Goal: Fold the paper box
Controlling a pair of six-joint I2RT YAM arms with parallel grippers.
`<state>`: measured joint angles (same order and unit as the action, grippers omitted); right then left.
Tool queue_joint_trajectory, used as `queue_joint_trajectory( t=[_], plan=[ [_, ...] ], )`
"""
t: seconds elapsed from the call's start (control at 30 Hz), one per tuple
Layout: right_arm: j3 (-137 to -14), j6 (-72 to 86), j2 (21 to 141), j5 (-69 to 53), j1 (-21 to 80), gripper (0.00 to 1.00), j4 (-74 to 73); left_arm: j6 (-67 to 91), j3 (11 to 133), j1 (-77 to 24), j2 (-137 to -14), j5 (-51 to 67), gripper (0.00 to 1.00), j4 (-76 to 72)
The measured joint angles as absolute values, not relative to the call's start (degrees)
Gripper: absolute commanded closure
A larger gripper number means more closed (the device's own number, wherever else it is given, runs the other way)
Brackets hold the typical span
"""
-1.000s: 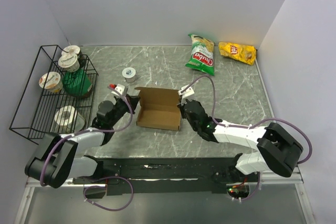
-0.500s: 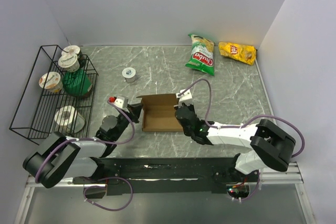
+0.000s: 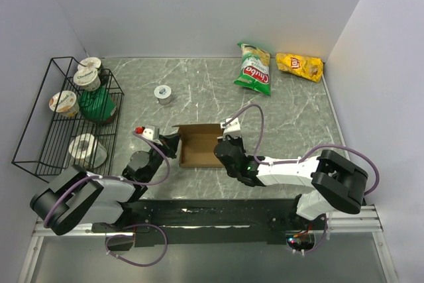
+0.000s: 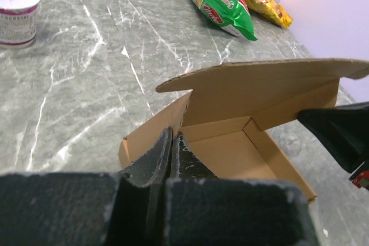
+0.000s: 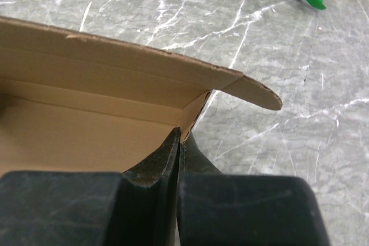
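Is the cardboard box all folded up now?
Not yet. Done: the brown cardboard paper box has its side walls standing, so it is a tray. In hand: the left gripper and right gripper each pinch an end wall, jaws shut. To do: the lid flap hangs open above the tray, so it must come down and tuck in.

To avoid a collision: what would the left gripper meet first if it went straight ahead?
The paper box: closed tips of the left gripper sit at its end wall, seemingly pinching it.
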<state>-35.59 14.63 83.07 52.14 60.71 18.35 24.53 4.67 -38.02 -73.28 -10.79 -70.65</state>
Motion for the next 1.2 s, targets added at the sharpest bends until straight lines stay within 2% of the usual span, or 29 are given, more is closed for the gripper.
queue_joint_trajectory(
  t=[0.47, 0.67, 1.07, 1.17, 1.2],
  plan=[
    [-35.14, 18.28, 84.49, 53.6, 63.48, 1.0, 15.64, 30.52, 5.23, -39.07, -71.96, -13.02, 0.99, -67.83],
    [-35.14, 19.92, 87.5, 46.54, 65.45, 1.0, 14.72, 34.41, 6.52, -41.82, -72.75, -9.72, 0.99, -66.52],
    [-33.32, 19.09, 87.68, 41.52, 65.95, 1.0, 17.74, 36.03, 7.6, -42.85, -74.63, -9.69, 0.99, -66.85],
    [-31.75, 17.21, 86.08, 37.93, 66.98, 0.91, 17.98, 33.45, 9.41, -43.35, -74.28, -9.93, 0.99, -64.05],
    [-31.64, 16.84, 84.95, 36.73, 67.4, 0.81, 17.52, 32.18, 10.15, -43.53, -73.91, -10.0, 0.99, -62.57]
  ],
)
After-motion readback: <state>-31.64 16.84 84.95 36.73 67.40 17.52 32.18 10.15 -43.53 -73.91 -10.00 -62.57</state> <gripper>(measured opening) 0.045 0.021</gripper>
